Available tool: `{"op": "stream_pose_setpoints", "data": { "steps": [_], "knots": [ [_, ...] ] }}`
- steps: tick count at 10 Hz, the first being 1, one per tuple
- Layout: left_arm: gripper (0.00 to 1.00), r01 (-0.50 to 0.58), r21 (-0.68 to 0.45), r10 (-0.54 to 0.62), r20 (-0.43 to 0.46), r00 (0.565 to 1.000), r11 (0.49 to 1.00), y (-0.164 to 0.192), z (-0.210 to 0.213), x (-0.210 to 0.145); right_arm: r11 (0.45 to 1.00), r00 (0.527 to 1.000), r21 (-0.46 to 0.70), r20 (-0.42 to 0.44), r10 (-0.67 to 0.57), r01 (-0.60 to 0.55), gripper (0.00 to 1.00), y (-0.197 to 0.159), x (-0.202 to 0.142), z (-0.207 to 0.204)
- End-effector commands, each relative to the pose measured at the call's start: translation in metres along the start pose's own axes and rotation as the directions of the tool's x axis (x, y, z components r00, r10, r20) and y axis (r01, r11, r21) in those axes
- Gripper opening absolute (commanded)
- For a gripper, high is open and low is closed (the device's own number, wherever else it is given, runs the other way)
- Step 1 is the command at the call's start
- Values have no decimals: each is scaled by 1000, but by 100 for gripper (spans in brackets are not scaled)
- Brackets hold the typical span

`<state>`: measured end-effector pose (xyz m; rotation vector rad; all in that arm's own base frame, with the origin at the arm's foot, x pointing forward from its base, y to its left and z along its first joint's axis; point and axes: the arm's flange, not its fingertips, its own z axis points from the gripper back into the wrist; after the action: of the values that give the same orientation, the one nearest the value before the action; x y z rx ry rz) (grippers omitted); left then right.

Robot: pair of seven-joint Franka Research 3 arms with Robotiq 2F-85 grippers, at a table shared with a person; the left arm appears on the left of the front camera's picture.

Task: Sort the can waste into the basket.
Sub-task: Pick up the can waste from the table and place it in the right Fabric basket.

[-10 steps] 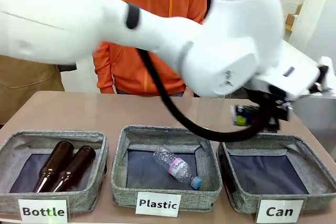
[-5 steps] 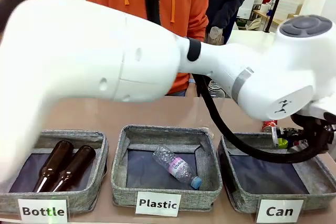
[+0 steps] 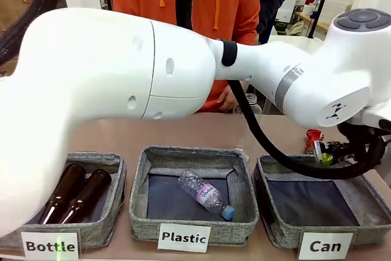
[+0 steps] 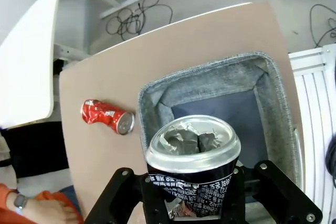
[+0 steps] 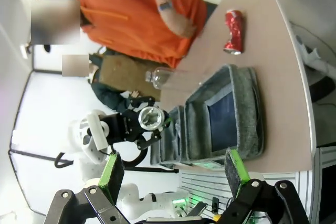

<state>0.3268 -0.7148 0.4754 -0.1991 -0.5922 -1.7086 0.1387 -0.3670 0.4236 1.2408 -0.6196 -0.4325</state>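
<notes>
Black-and-silver crushed can (image 4: 192, 171), clamped in the left end effector (image 4: 192, 205), hangs with the Can basket (image 4: 210, 80) beneath it, seemingly ready to drop. Right end effector (image 5: 172, 170) gapes wide.

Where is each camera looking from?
Front view: between the arms, facing the orange-clad person; white left arm crosses.
Left wrist view: high up, looking down at the square grey felt basket; left gripper grips crushed black-and-silver can.
Right wrist view: sideways, looking across the table; open right gripper.
Shared: crushed red metal can.
</notes>
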Motion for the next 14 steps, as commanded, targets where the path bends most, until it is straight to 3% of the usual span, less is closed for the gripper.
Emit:
{"op": "stream_pose_setpoints", "data": {
  "steps": [1, 2, 4, 5, 6, 7, 11, 13, 14],
  "knots": [
    [62, -8, 23, 8, -6, 1000, 1000, 2, 3, 9, 1000, 1000, -10, -5, -2, 2, 100, 4, -5, 4],
    [100, -7, 20, 7, -2, 1000, 1000, 1, 4, 8, 1000, 1000, -10, -5, -2, 2, 100, 4, -5, 4],
    [100, -9, 26, 9, 3, 1000, 1000, 1, 8, 8, 1000, 1000, -10, -5, -2, 2, 100, 4, -5, 4],
    [87, -15, 24, 15, 8, 1000, 1000, 1, 11, 7, 1000, 1000, -10, -5, -2, 2, 100, 4, -5, 4],
    [97, -22, 25, 22, 8, 1000, 999, 2, 13, 5, 1000, 1000, -10, -5, -2, 2, 100, 4, -5, 4],
    [100, -29, 29, 29, 8, 1000, 999, 2, 15, 4, 1000, 1000, -10, -5, -2, 2, 100, 4, -5, 4],
    [100, -125, 2, 124, -55, 991, 992, 2, 47, -8, 1000, 1000, -10, -5, -2, 2, 100, 4, -5, 4],
    [100, -209, 24, 210, -64, 975, 978, -2, 98, -31, 1000, 1000, -1, 1, 1, -1, 100, 1, -1, 1],
    [100, -258, 27, 258, -40, 965, 966, -3, 125, -49, 999, 997, -2, -64, 34, -34, 100, 13, 0, -24]
  ]
}}
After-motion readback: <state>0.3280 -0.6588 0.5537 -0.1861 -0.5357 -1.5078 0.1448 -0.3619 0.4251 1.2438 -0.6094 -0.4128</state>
